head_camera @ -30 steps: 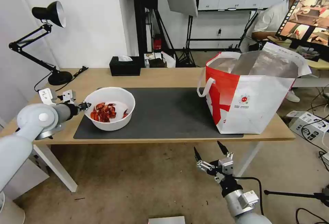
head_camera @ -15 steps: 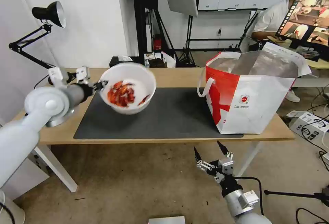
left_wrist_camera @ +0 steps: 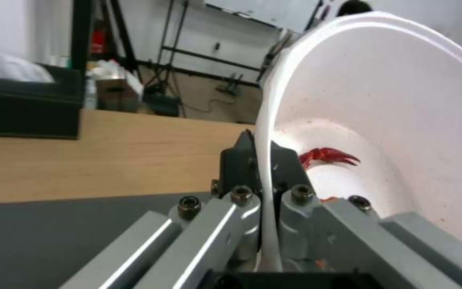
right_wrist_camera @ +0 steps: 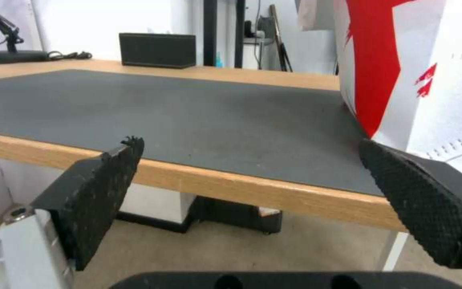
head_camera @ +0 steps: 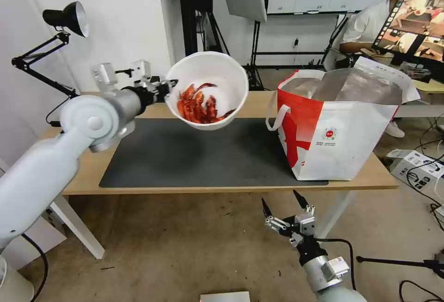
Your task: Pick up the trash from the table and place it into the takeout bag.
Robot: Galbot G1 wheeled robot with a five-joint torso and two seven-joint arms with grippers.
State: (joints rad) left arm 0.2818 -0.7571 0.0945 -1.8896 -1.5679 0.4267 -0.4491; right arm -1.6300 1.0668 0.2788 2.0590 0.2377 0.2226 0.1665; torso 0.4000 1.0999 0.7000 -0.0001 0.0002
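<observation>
White bowl of red crayfish shells point(head_camera: 208, 90) hangs above the dark grey mat point(head_camera: 208, 154), tilted, short of the takeout bag point(head_camera: 342, 126). My left gripper point(head_camera: 167, 85) pinches its rim, one finger inside, one outside, as my left wrist shows. My right gripper point(head_camera: 286, 209) waits spread in front of the table point(head_camera: 231, 186).

You cannot see the black tissue box point(head_camera: 185, 80) whole in the head view: the raised bowl point(head_camera: 208, 90) covers it. At three o'clock the takeout bag point(right_wrist_camera: 413, 72) is cut by the right wrist picture's edge, its contents unreadable.
</observation>
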